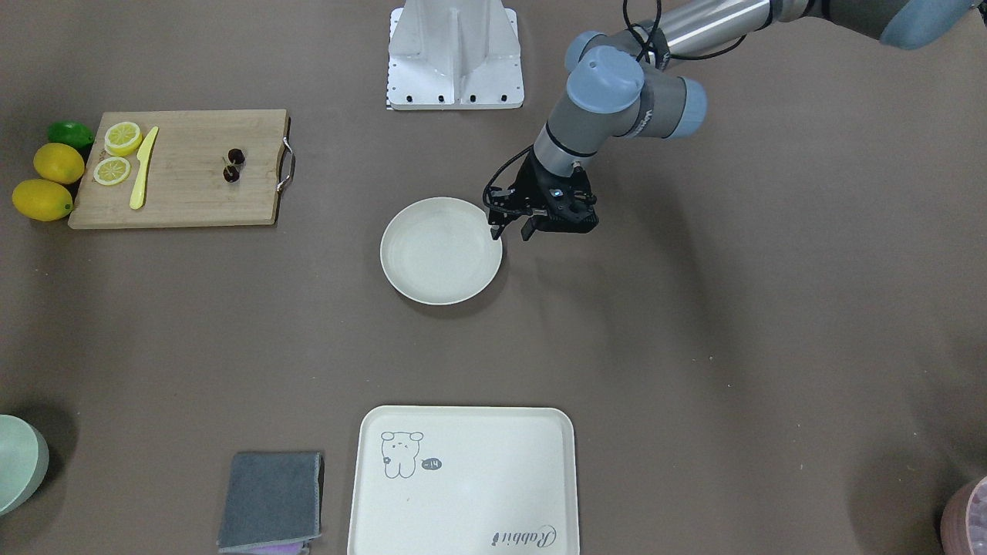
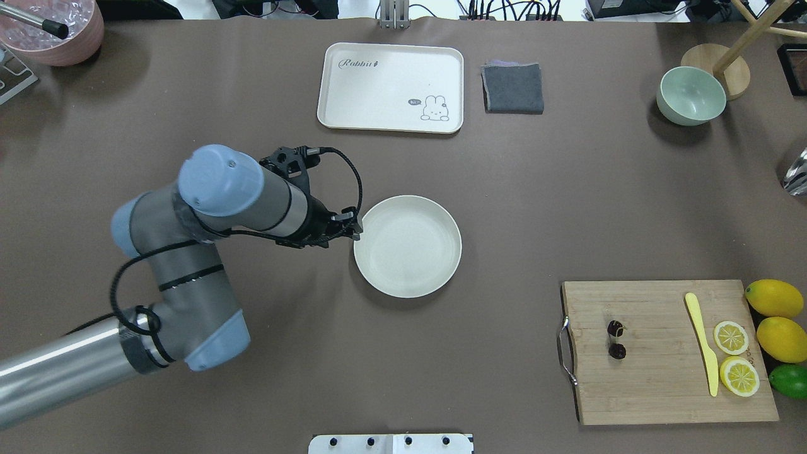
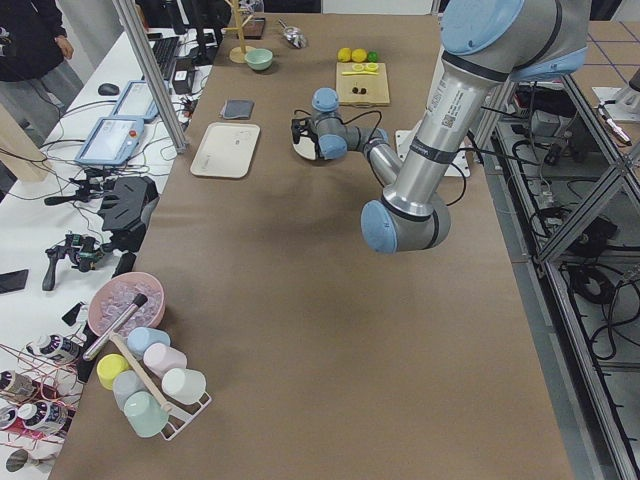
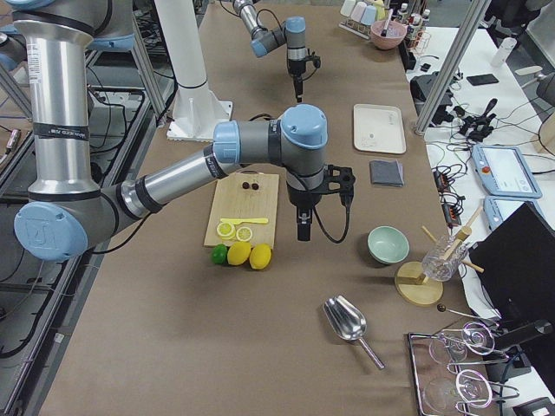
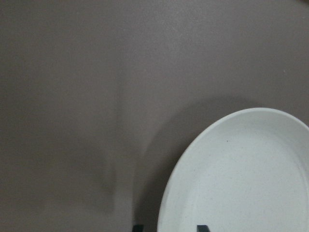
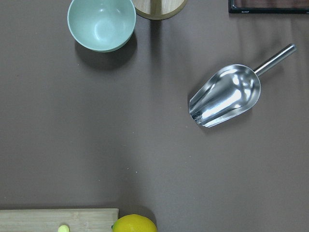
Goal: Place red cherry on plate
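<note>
On cutting board [image 2: 656, 378]: red cherry [image 2: 617, 350], two tiny near-black fruits, probably stem-joined; left tool [image 1: 512, 231] parted, empty; right tool [image 4: 302, 234]: empty, whether parted cannot tell.

The left arm [image 2: 195, 284] has grey tubes, pale blue joint caps and a bare silver forearm. A black cable [image 2: 360, 186] loops to its black left gripper [image 1: 513, 231]. The right arm [image 4: 260, 143] looks alike.

Matt cream plate [image 1: 432, 258], wooden board [image 1: 185, 196], shiny metal scoop [image 6: 226, 99]

place: robotics lab | evidence: teach pendant [image 3: 108, 140], aluminium frame [image 3: 152, 75], cable clutter [image 2: 504, 9]
</note>
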### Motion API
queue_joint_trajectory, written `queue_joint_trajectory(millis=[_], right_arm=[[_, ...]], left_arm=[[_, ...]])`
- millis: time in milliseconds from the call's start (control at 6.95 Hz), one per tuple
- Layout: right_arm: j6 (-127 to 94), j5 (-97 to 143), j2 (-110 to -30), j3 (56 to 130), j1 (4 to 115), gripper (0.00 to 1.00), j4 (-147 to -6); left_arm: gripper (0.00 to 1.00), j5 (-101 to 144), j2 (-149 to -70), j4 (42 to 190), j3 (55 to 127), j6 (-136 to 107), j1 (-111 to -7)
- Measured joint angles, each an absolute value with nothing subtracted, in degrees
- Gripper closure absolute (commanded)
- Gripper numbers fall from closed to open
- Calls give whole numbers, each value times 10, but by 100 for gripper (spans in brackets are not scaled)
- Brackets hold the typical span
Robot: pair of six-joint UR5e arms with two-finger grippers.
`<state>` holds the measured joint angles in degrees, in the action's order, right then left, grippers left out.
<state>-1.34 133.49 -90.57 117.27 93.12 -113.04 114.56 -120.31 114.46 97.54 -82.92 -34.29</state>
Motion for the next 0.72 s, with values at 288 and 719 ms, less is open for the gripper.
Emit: queue_joint_trajectory(millis=[288,719], right_arm=[[-20,1335,-899,1170,920,0,-1131],[-50,1335,-908,1185,875,0,-1125]], left_arm=[[1,1287,-1133,1100,1067,-770,-471],[1,1399,-988,1094,1136,-618,-608]])
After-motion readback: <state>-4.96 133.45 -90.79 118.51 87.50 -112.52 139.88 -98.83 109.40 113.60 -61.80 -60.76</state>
